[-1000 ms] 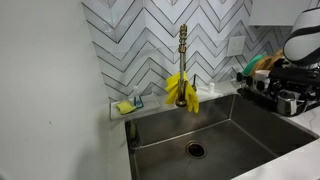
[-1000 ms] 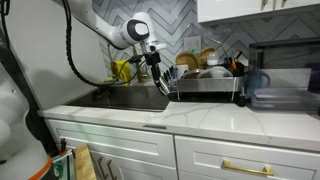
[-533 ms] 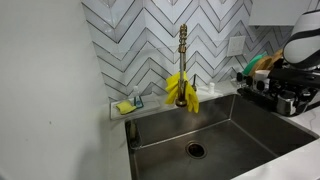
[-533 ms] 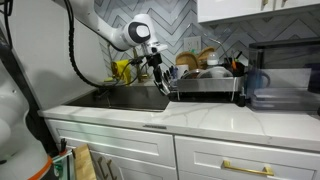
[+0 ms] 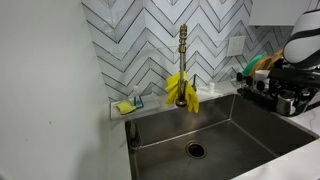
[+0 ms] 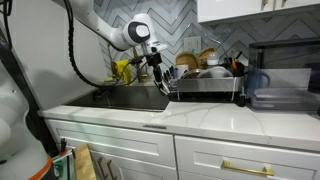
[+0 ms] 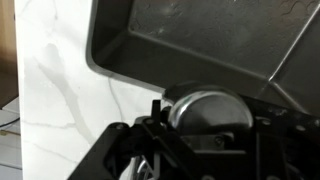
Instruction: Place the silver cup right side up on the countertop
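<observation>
Steel-bright, likely light, stiff and slippery, the silver cup (image 7: pixel 205 105) sits in the rack (image 6: pixel 205 86) beside the sink (image 5: pixel 220 130), gripped between my fingers; pinch across its wall.

The countertop (image 6: pixel 205 117) — pale, marbled — carries the dish rack (image 6: pixel 205 88) beside the sink (image 5: pixel 165 130).

Cups: one small shiny silver metal cup (image 7: pixel 205 108).
Sinks: one grey stainless steel sink basin (image 5: pixel 235 125).
Drains: one round drain (image 5: pixel 195 150), in the sink's floor.
Faucets: one tall brass faucet (image 5: pixel 183 45), behind the sink.
Gloves: two yellow rubber gloves (image 5: pixel 181 92), behind the sink.
Sponges: one yellow sponge (image 5: pixel 124 107), at the sink's back corner.
Racks: one silver steel dish rack (image 6: pixel 205 88), beside the sink.
Counters: one pale white-grey countertop (image 6: pixel 200 115), bordering the sink.
</observation>
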Action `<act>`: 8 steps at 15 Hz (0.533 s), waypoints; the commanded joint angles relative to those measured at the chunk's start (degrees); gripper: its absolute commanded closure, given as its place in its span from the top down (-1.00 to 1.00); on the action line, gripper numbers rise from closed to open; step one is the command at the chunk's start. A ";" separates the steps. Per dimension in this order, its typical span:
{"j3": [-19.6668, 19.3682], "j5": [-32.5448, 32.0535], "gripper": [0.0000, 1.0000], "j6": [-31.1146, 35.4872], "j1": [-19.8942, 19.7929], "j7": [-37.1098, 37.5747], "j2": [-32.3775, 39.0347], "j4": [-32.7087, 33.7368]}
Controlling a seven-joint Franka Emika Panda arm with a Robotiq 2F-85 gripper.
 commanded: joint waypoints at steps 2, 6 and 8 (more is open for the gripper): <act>-1.13 -0.74 -0.13 -0.53 0.69 -0.79 -2.84 -0.57; -1.06 -1.34 -0.13 -0.49 0.46 0.20 -4.32 -0.04; -0.86 -1.61 -0.13 -0.76 0.40 0.66 -4.89 0.11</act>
